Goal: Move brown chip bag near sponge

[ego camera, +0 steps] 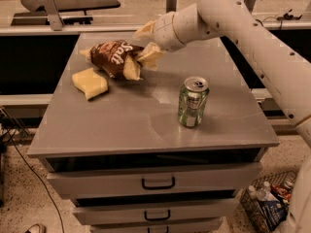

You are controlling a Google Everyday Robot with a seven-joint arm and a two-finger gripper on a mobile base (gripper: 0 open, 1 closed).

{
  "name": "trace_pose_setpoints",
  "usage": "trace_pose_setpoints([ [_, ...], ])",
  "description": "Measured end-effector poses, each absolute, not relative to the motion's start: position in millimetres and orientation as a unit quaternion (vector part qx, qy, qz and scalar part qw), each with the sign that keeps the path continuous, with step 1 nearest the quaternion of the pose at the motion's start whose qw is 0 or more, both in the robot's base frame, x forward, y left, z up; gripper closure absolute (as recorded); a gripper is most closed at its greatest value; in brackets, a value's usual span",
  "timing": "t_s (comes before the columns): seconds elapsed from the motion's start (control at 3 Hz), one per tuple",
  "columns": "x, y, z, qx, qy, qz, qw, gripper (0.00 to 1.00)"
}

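Note:
The brown chip bag (pixel 114 56) lies on the grey table top (pixel 146 125) at the back left, its white lettering facing up and its pale yellow band toward the front. The pale-yellow sponge (pixel 90 83) lies just in front and to the left of it, touching or almost touching the bag. My gripper (pixel 146 43) reaches in from the right at the bag's right end. Its pale fingers (pixel 151 54) stand on either side of that end and are letting it go.
A green soda can (pixel 193 102) stands upright right of the table's middle, well apart from the bag. Drawers with black handles (pixel 158 183) sit below the top. A bin with bottles (pixel 265 205) is on the floor at the right.

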State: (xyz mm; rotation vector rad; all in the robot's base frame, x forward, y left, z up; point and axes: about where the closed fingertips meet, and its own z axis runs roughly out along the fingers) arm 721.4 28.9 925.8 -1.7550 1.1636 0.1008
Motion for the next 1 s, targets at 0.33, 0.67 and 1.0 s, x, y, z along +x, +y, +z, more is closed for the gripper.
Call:
trace_pose_setpoints([
  [0.33,719.0,24.6,930.8,-0.727,0.476,0.038,0.494,0.0],
  [0.67,722.4,7.9,946.7,-0.705,0.488,0.033,0.513,0.0],
  [1.0,731.4,-32.4,988.8,-0.637,0.515,0.038,0.572,0.0],
])
